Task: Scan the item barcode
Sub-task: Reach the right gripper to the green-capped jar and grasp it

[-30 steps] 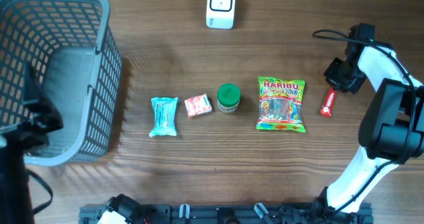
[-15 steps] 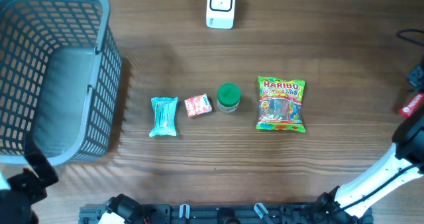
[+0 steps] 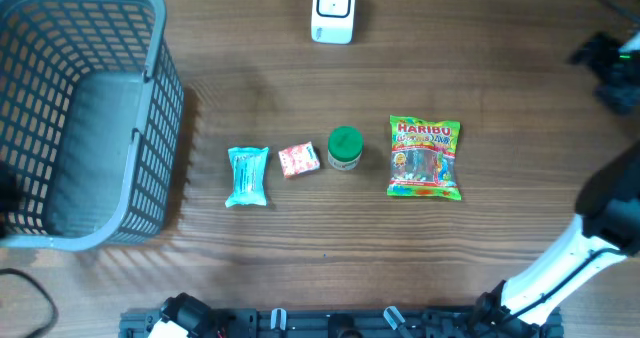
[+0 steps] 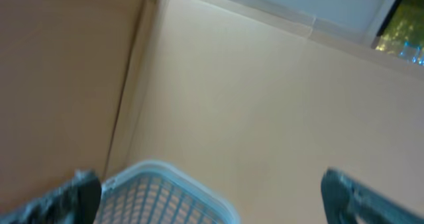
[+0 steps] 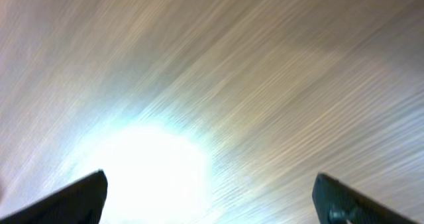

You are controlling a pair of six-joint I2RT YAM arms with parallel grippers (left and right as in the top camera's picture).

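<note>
Barcode scanner (image 3: 333,8), white, one: stood at the far edge of the worktop (image 3: 500,268), near its middle. Items for scanning, four, lay in a row across mid-worktop, left to right: teal packet (image 3: 247,175); small red-and-white packet (image 3: 299,160); green-lidded jar (image 3: 345,147) just beside it; Haribo bag (image 3: 424,157). Grey basket (image 3: 160,98): at the left edge. Right gripper (image 5: 209,184): fingers spread wide over bare wood, gripping nothing. Left gripper (image 4: 205,187): fingers likewise spread, the basket's rim showing between them.
</note>
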